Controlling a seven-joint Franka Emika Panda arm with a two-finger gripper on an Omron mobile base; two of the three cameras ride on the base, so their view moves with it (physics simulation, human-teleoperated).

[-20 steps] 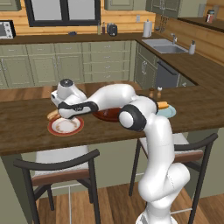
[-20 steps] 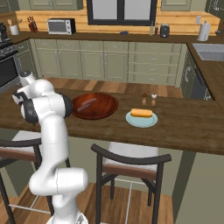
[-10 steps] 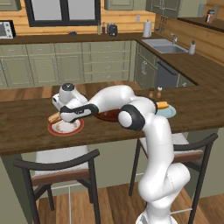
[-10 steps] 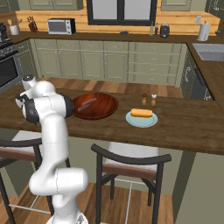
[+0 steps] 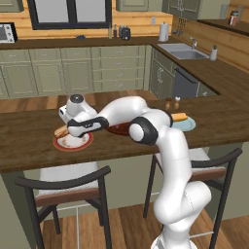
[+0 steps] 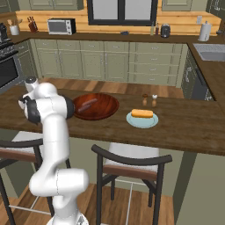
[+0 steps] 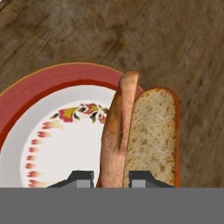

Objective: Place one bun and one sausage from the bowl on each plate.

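Observation:
My gripper (image 7: 111, 177) is shut on a reddish-brown sausage (image 7: 117, 131), which hangs just over the right side of the white plate with the red rim (image 7: 43, 83). A tan bun (image 7: 154, 131) lies right beside the sausage on that plate's edge. From the left base view the gripper (image 5: 68, 130) is low over the plate (image 5: 80, 144), with the bun (image 5: 60, 131) at its left. The brown bowl (image 6: 103, 112) holds another sausage (image 6: 88, 104). The teal plate (image 6: 142, 121) carries a yellow-orange bun (image 6: 142, 113).
Two small shakers (image 6: 149, 100) stand behind the teal plate. Two chairs (image 6: 132, 160) are tucked under the counter's near edge. My own arm (image 5: 126, 109) stretches over the bowl (image 5: 116, 129) and hides most of it in the left base view.
The hand has sunk a little closer to the red-rimmed plate, with the sausage still in its grip. The bowl, the plates and the buns have not moved.

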